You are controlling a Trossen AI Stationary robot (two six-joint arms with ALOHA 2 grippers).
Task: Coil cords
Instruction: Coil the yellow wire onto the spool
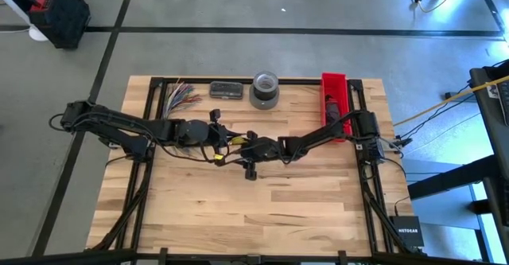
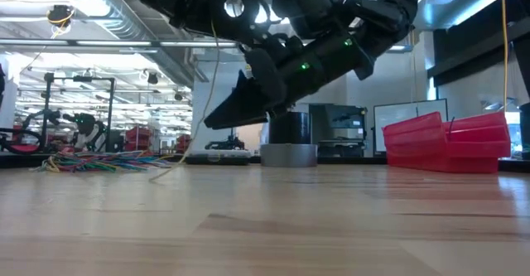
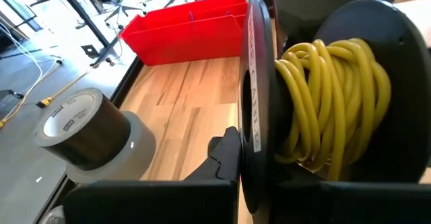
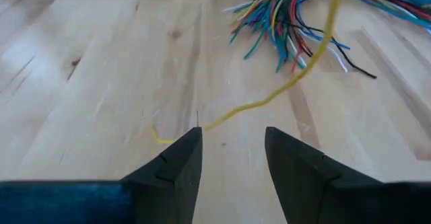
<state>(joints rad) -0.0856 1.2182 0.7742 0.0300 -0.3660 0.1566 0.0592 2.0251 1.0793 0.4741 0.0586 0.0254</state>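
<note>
The cords [image 1: 181, 95] lie in a multicoloured bundle at the table's far left, also seen as cords [image 4: 303, 22] and cords [image 2: 108, 162]. A black spool [image 3: 323, 103] wound with yellow cord [image 3: 330, 96] fills the left wrist view, and my left gripper [image 1: 216, 138] is shut on it at mid-table. A loose yellow strand [image 4: 283, 89] runs down from the spool. Its free end [image 4: 156, 136] rests on the wood. My right gripper [image 4: 232, 133] stands open just above that strand, which passes in front of its fingertips. My left gripper holds the black spool above the table, axis roughly level. One finger [image 3: 225, 158] lies against the outer face of the spool's flange [image 3: 254, 116]. The spool itself hides the other finger and the rest of the hold.
A grey tape roll [image 1: 265, 90] and a dark flat box [image 1: 227, 90] sit at the far edge. A red bin [image 1: 334, 106] stands at the far right. Bare wood [image 1: 262, 209] stretches across the near half of the table.
</note>
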